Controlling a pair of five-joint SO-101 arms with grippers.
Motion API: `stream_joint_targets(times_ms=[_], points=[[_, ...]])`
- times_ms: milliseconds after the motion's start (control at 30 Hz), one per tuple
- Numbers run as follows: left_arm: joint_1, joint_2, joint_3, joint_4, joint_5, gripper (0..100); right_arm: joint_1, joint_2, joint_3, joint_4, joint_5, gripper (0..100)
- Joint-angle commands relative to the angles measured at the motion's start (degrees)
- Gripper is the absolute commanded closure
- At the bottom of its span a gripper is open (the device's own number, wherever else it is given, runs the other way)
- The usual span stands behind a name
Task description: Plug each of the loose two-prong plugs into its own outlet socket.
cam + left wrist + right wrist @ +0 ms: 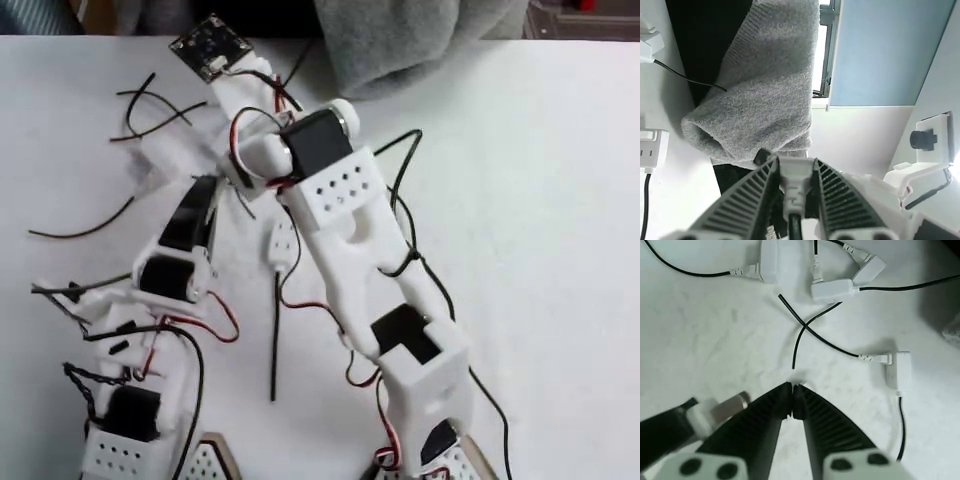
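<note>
Grasping a white plug point(791, 187) lengthwise, its cord trailing back toward the wrist, the left pincer point(793, 164) points out toward a grey sweater point(765, 85). A white socket point(651, 147) with bare slots lies on the worktop point(670, 200) off to its side, so the plug likely needs turning. The right pincer point(792, 399) is clenched on nothing, above the worktop.

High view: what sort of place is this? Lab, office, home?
Probably an indoor lab or office test bench: a white table with two small robot arms, loose outlet sockets and black cords; the left wrist view shows a window frame behind.
</note>
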Motion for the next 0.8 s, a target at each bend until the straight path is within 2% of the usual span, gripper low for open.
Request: stream_joint_targets(times_ms=[0,133,400,767], points=[[-1.3,-0.6,-0.5,-0.3,0.1,97,0.6,-7.4,5.2,0.7,2.0,97.9],[-1.7,-0.6,-0.5,-0.4,0.1,97,0.0,-10.6,11.2,0.7,3.7,97.9],[-1.5,-0.6,-0.5,-0.4,0.1,97,-3.0,-11.0,11.6,-1.1,3.6,97.9],[-1.6,-0.6,-0.5,-0.1,0.1,97,-1.5,-10.9,12.1,-7.9,3.7,97.9]])
